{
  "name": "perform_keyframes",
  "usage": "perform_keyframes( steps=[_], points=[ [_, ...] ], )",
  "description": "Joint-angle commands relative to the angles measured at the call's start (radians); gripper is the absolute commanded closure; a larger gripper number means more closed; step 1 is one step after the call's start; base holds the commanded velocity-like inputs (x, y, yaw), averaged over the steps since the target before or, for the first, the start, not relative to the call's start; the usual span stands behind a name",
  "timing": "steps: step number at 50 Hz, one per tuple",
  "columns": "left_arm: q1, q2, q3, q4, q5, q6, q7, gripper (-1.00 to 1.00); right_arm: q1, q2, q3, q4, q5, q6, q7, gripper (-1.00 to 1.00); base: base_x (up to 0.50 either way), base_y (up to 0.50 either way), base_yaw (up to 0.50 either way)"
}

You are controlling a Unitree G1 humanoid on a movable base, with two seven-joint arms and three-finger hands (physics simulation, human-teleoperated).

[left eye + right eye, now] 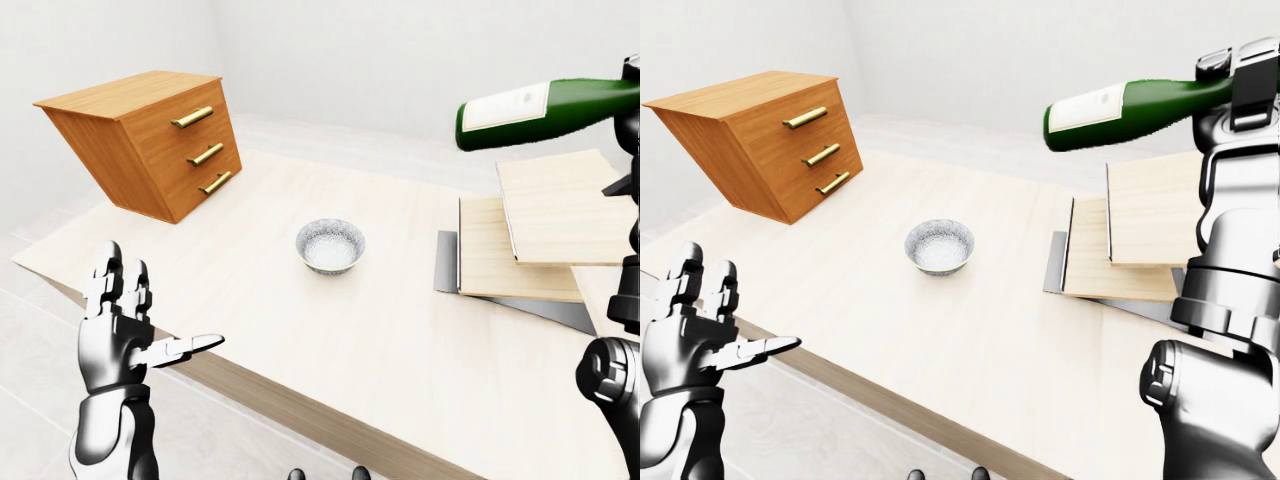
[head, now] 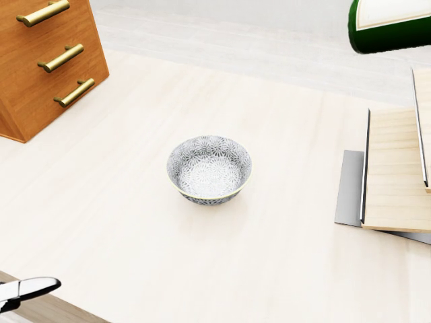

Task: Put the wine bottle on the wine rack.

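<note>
A green wine bottle (image 1: 1120,109) with a white label lies nearly level in the air at the upper right of the right-eye view. My right hand (image 1: 1246,84) is shut round its neck end. The bottle's base (image 2: 393,25) shows in the head view's top right corner. Below it, on the table's right side, stands the wine rack (image 1: 520,245), made of stepped pale wooden boards on a grey base. My left hand (image 1: 150,325) is raised at the table's near edge on the left. Its fingers are spread open and it holds nothing.
A patterned grey bowl (image 2: 209,168) sits mid-table. A tilted wooden chest of drawers (image 1: 150,140) with brass handles rests on the table's upper left. The pale wooden tabletop (image 1: 300,320) runs to a near edge by my left hand.
</note>
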Motion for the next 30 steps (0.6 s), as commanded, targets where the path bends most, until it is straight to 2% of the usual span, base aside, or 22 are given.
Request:
perform_keyframes(
  steps=[1, 11, 30],
  points=[
    [-0.002, 0.002, 0.002, -0.006, -0.001, 0.000, 0.003, -1.00, -0.007, -0.081, -0.047, 0.064, 0.058, 0.000, 0.026, 1.00, 0.00, 0.00, 0.00],
    [-0.004, 0.004, 0.005, -0.012, -0.004, 0.000, 0.004, -1.00, -0.025, -0.140, -0.052, 0.135, 0.078, 0.000, 0.033, 1.00, 0.00, 0.00, 0.00],
    [0.000, -0.001, -0.001, -0.015, 0.003, 0.000, 0.008, -1.00, 0.021, -0.226, -0.089, 0.220, 0.127, 0.000, 0.055, 1.00, 0.00, 0.00, 0.00]
  ],
)
